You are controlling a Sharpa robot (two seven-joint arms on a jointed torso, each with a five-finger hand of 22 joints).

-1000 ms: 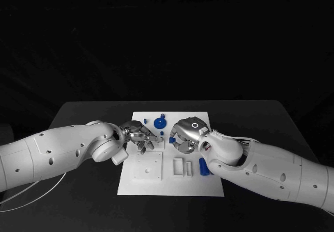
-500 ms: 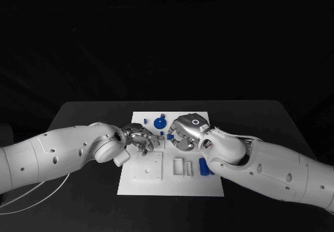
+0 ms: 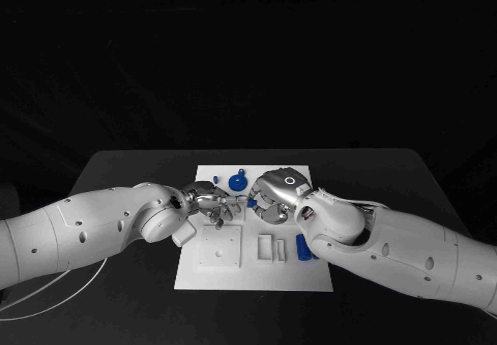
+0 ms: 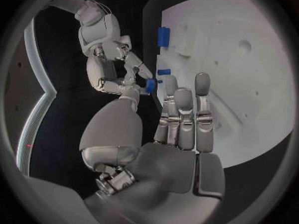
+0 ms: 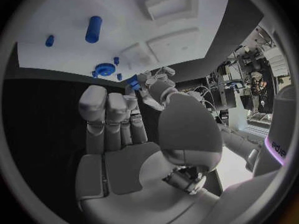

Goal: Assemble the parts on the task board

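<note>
- The task board (image 3: 253,267) is seen lying in the middle of the black table (image 3: 124,169); both hands are held low over its far half, fingers turned towards each other
- A small blue part (image 4: 149,86) is pinched in the fingers (image 4: 138,69) of the right hand (image 3: 273,195); in the head view it is caught between the two hands, above the board
- The left hand (image 3: 210,203) is stretched out with its fingers (image 4: 185,109) straight and side by side; the thumb tip is brought right up beside the pinched part; whether the part is touched or shared by that hand cannot be told
- On the board, a round blue part (image 3: 238,184) and a small blue peg (image 3: 215,180) are left near the far edge, just beyond the hands
- A blue cylinder (image 3: 302,248) is found lying by the board's right edge, beside two narrow white blocks (image 3: 272,249); a square white block (image 3: 220,248) is set to their left
</note>
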